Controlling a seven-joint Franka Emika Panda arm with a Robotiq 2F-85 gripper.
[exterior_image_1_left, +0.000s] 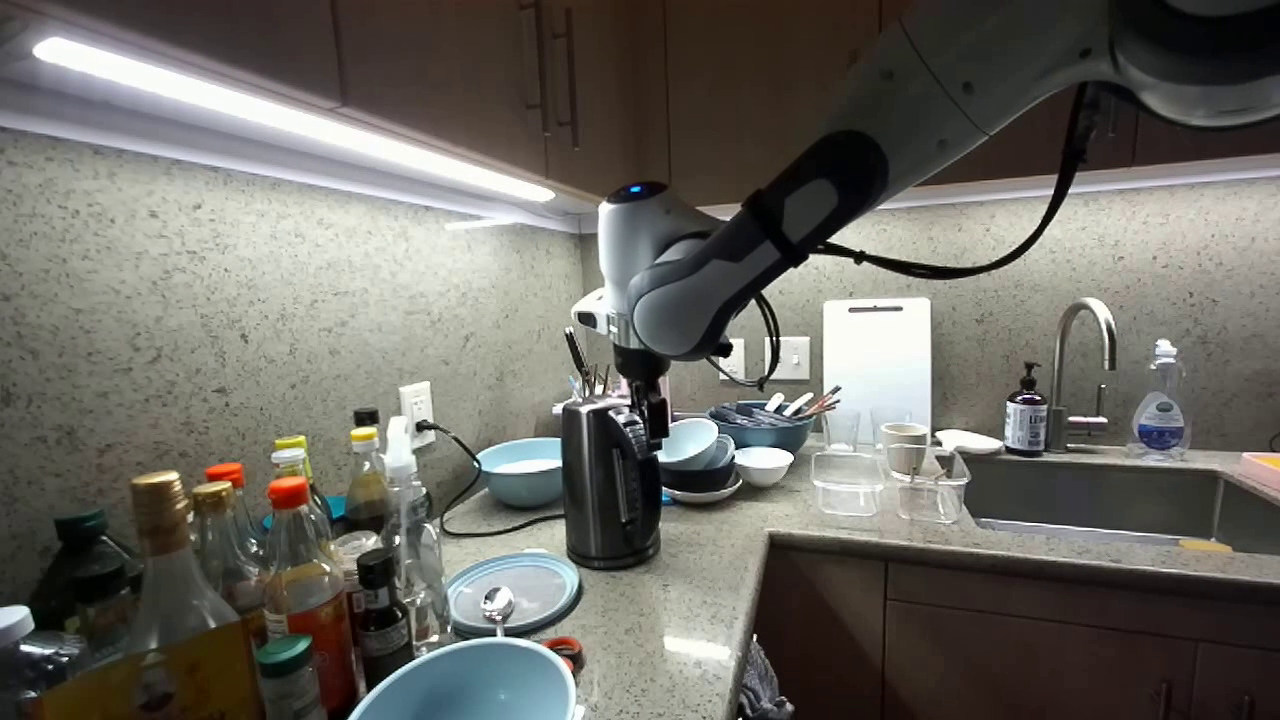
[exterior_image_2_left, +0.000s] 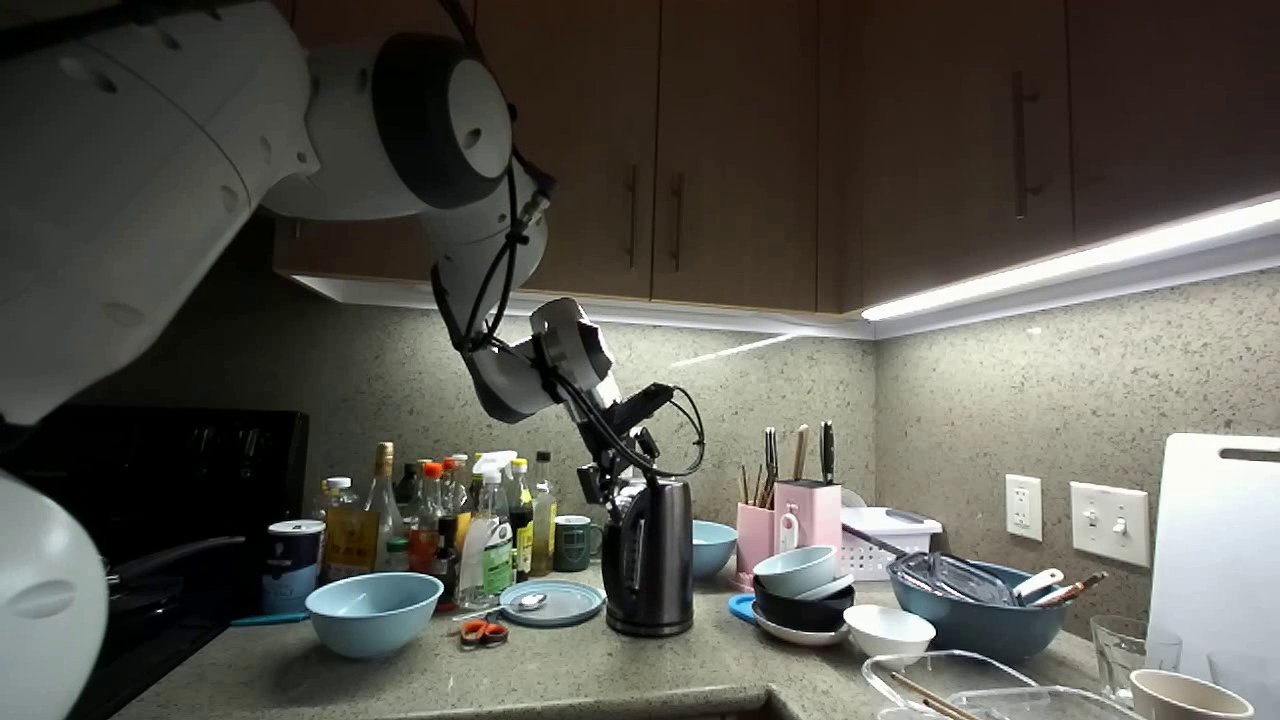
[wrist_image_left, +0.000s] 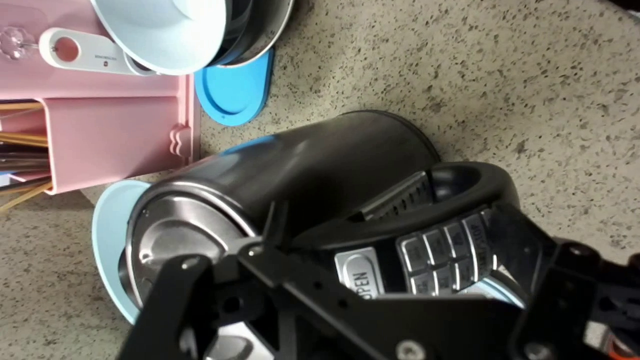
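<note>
A dark steel electric kettle (exterior_image_1_left: 592, 490) stands upright on the counter in both exterior views. Its black handle (wrist_image_left: 500, 187) carries an OPEN button (wrist_image_left: 359, 270) and rows of silver keys. My gripper (wrist_image_left: 400, 232) is open over this handle, its two fingers wide apart: the left fingertip (wrist_image_left: 276, 220) by the lid end, the right one over the lower part of the keypad. Whether either finger touches the kettle I cannot tell. From outside, the gripper (exterior_image_1_left: 648, 425) hangs pointing down beside the handle, near the kettle's top.
Behind the kettle are a light blue bowl (exterior_image_1_left: 522, 475) and a pink utensil holder (exterior_image_2_left: 808, 515). Stacked bowls (exterior_image_2_left: 800, 590) stand beside it. A blue plate (exterior_image_2_left: 553, 604) with a spoon, orange scissors (exterior_image_2_left: 483, 632) and several bottles (exterior_image_1_left: 300, 560) lie on its handle side. Cabinets (exterior_image_2_left: 740, 150) hang overhead.
</note>
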